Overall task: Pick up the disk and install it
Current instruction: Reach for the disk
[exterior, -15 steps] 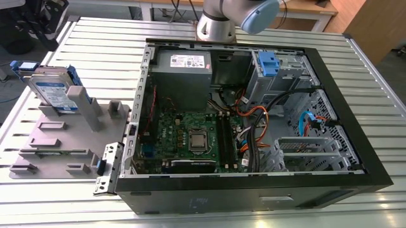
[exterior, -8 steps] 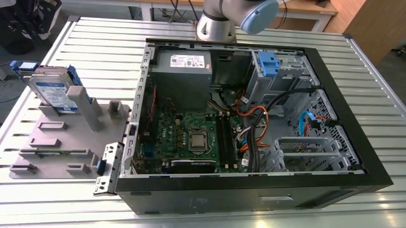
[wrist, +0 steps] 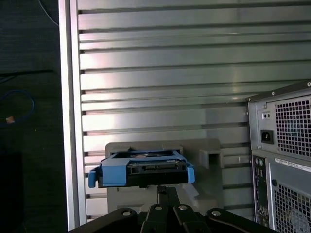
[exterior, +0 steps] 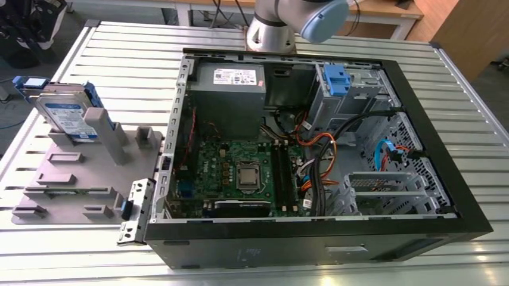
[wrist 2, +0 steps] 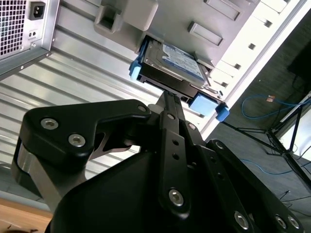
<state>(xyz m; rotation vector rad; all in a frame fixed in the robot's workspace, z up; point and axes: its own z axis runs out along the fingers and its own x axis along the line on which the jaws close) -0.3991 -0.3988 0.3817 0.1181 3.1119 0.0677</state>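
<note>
Desk [exterior: 127,47]: slatted metal, spans the whole exterior view.
Case [exterior: 278,244]: open tower lying on its side, centre to right of the frame. Inside it, the grey power supply [exterior: 229,89] sits at upper centre, the green board [exterior: 238,173] below that, and a blue-fronted bay [exterior: 335,80] at upper right, with loose cables between them.
Arm [exterior: 286,24]: a joint with a blue cap at top centre, behind the case.
Holder [exterior: 71,173]: grey block with upright posts, at left, just beside the case wall.
Disk [exterior: 68,113]: upper left of the frame, standing on edge in the holder and with a tall post in front of its right side. The labelled face looks toward the lower left. The long axis slopes from upper left to lower right, with blue rails along the edges. First wrist view: disk [wrist: 143,170] at lower centre with its connector end toward the camera and its broad side level across the frame; the rear of the case stands at the right edge. Second wrist view: disk [wrist 2: 170,63] at upper centre.
Fingers [wrist 2: 167,111]: pressed together, gripping nothing, in both wrist views. The tips [wrist: 161,194] point at the disk's near end. No object lies between them and the disk.
</note>
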